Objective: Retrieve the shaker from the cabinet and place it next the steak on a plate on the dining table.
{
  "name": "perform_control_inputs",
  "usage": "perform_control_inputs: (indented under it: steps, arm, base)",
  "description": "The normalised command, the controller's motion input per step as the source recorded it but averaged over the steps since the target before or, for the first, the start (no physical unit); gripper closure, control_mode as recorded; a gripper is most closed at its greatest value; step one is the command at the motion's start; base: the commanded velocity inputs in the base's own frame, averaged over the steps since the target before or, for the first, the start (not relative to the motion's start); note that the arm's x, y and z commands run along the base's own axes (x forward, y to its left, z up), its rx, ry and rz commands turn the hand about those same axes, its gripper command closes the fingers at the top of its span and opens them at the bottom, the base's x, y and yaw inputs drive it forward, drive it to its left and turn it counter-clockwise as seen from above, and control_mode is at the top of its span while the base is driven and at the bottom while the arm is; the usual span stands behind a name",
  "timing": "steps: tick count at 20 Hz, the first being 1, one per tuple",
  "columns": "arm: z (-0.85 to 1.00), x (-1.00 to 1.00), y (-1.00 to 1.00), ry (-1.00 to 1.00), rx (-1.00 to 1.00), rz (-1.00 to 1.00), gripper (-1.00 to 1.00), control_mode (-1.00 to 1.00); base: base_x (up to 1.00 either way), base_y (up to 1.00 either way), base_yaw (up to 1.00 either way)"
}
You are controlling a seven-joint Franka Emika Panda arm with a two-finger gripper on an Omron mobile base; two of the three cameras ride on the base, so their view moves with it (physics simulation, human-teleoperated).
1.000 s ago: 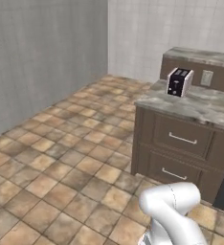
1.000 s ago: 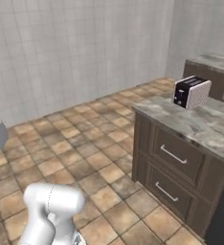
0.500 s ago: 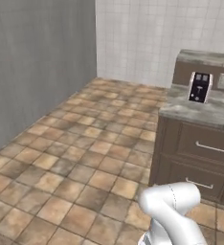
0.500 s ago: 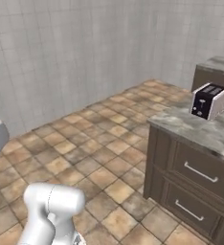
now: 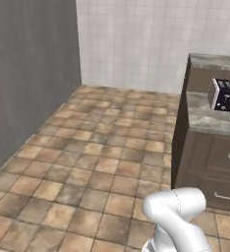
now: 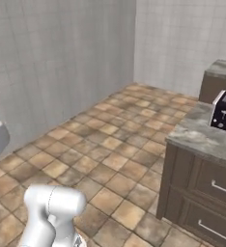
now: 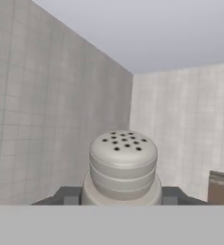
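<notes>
1. The jaws are clamped on the shaker (image 7: 123,167), one dark finger (image 7: 68,195) either side of its lower body.
2. It stands upright between them, perforated cap pointing up and toward the hand camera.
3. It looks light, rigid and smooth, so likely slippery; holding low on the body seems steadier than gripping the cap.
4. Beyond, a counter (image 6: 202,137) carries a toaster (image 6: 224,111).

We see small pale grey cylindrical shaker (image 7: 123,167), ribbed body, narrower domed cap pierced with dark holes. Upright in hand view, cap toward camera, base clamped between dark gripper (image 7: 121,195) fingertips, tiled walls behind.
</notes>
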Motion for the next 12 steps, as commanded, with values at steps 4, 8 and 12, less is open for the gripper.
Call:
perform_control_inputs:
  steps: [4,8,12]
  arm:
    - [0.00,0.00,0.00,0.00,0.00,0.00,1.00,1.00]
    - [0.00,0.00,0.00,0.00,0.00,0.00,1.00,1.00]
    - [0.00,0.00,0.00,0.00,0.00,0.00,1.00,1.00]
  base:
    - [1.00,0.71,-0.46]
    - [1.00,0.85,-0.48]
    - [1.00,0.93,-0.50]
